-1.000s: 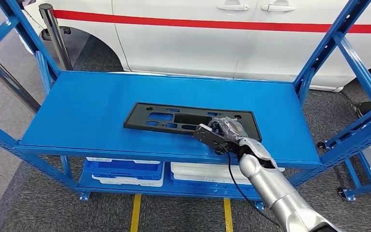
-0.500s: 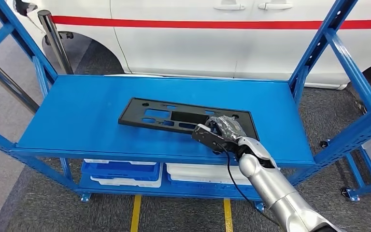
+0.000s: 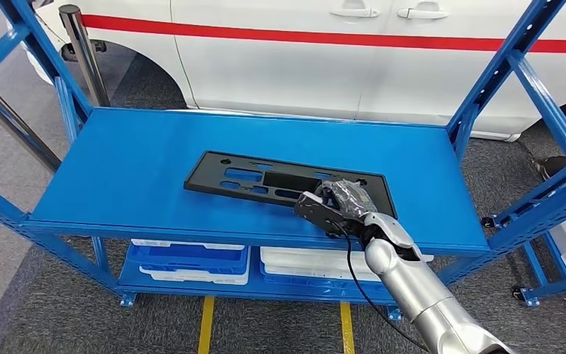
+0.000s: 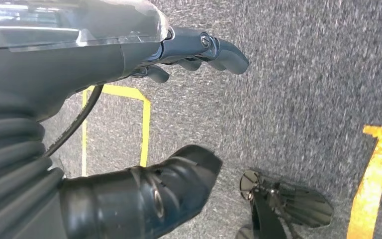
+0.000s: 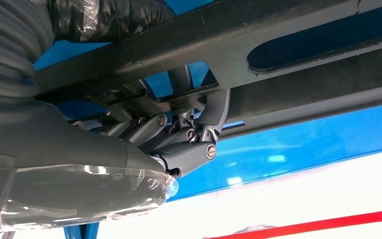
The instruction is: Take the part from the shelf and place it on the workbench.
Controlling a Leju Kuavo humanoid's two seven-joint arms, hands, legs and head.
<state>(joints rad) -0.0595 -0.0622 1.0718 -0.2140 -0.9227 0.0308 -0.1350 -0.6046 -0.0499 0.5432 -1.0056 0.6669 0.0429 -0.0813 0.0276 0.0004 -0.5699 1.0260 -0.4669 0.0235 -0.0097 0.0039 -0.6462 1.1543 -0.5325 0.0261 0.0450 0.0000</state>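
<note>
So, head view, left to right: a chrome post (image 3: 82, 51) stands at upper left beside the blue shelf frame (image 3: 15, 33), and grey carpet floor (image 3: 15, 295) fills the lower left. The blue shelf (image 3: 133, 169) spans the middle of the frame, its top deck wide and flat. A long black plastic part (image 3: 243, 177) with cut-out slots is held up above that deck, just right of centre, slightly angled. Under the deck, lower centre, blue and white trays (image 3: 191, 262) sit on the bottom level, and two yellow floor lines (image 3: 206, 324) show below them. A white car (image 3: 324, 59) with a red stripe runs across the top of the frame behind the shelf. The right hand (image 3: 337, 204) sits at the right end of the part, near the front edge of the deck, with the silver arm coming up from the lower right. In the right wrist view the dark fingers (image 5: 199, 134) are curled around a bar of the part (image 5: 278, 40), hooked through its openings, so the hand grips it while the part is held above the blue deck. In the left wrist view the left hand (image 4: 179, 119) hangs over grey carpet with yellow markings (image 4: 373, 184); thumb and fingers are spread apart and hold nothing.
</note>
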